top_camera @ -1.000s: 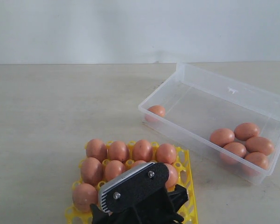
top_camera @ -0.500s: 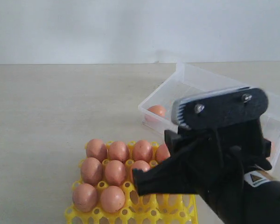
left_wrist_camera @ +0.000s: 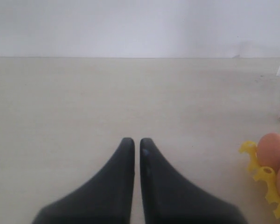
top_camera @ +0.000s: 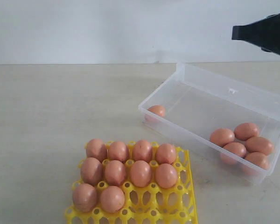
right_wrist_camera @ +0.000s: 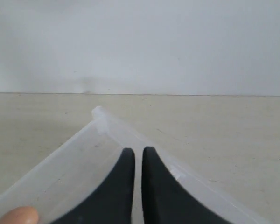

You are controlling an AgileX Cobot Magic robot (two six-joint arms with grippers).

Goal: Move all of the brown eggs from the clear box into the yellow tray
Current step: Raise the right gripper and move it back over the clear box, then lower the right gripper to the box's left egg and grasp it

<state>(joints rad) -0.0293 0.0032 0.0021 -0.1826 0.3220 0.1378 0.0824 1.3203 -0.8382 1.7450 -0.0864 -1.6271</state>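
left end effector (left_wrist_camera: 136, 141) — closed, empty | right end effector (right_wrist_camera: 138, 150) — closed, empty

Exterior: raised, angled down across desk (top_camera: 60, 116) toward white wall (top_camera: 107, 28); yellow tray (top_camera: 179, 166) nearest, cropped at frame edge, clear box (top_camera: 233, 91) mid-range. Left wrist: low, close to desk, facing wall past left tool (left_wrist_camera: 136, 142); shares tray corner with exterior. Right wrist: high above box, facing wall past right tool (right_wrist_camera: 138, 151); shares box with exterior. All three face same wall.
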